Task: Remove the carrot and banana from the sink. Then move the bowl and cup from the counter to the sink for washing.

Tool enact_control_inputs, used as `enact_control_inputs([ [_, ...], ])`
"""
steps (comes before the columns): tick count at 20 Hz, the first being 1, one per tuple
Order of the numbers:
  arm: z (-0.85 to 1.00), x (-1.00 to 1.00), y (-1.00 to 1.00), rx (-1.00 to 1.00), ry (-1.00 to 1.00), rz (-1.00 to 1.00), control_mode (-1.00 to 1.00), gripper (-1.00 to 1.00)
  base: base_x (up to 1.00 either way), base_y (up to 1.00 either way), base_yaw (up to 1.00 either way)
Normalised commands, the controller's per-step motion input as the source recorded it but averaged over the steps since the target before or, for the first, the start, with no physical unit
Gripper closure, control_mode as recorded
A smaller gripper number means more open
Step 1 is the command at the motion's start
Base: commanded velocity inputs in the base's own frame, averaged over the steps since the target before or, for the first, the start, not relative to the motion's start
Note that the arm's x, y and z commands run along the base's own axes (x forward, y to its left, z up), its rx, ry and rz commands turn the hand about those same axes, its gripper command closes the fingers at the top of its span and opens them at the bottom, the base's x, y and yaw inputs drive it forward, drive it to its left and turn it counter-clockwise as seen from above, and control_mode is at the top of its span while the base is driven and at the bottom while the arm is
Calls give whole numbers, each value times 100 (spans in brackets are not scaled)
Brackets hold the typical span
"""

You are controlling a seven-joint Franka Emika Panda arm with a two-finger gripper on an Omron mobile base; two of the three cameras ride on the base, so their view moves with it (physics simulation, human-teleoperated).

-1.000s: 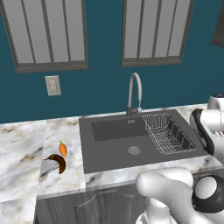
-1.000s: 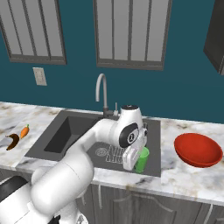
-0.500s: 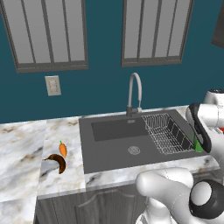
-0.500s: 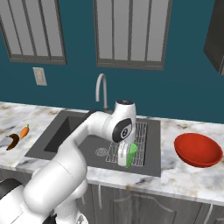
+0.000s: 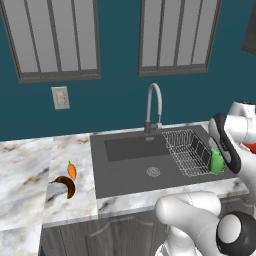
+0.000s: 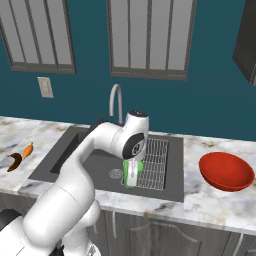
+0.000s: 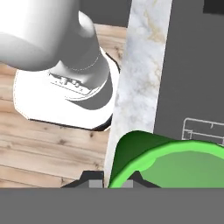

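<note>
My gripper (image 6: 131, 175) is shut on the rim of the green cup (image 6: 130, 184), holding it over the left part of the wire rack (image 6: 155, 157) in the dark sink (image 6: 85, 165). In the hand view the cup (image 7: 170, 162) sits right at my gripper (image 7: 109, 183), above the sink's front edge. From the left base view the cup (image 5: 216, 161) hangs over the rack's right end. The red bowl (image 6: 226, 171) rests on the counter (image 6: 210, 200) right of the sink. The carrot (image 5: 72, 170) and the brown banana (image 5: 64, 185) lie on the counter left of the sink (image 5: 135, 172).
A curved steel faucet (image 5: 152, 105) rises behind the basin, and a round drain (image 5: 153, 172) marks its floor. The wire rack (image 5: 187, 152) takes up the sink's right part. A wooden floor (image 7: 52, 148) lies below the counter's front edge.
The hand carrying the cup has travelled left, from the sink's right edge to over the left part of the rack. Bowl, carrot and banana stayed put.
</note>
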Motion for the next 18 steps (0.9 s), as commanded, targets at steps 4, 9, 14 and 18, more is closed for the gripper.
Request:
enact_control_inputs([
  [4,3,0,43,2,0,3,-100,100,0,0,0],
  [9,1,0,43,1,0,0,-100,100,0,0,0],
  [14,0,0,46,0,0,0,-100,100,0,0,0],
  [18,0,0,50,0,0,0,-100,100,0,0,0],
])
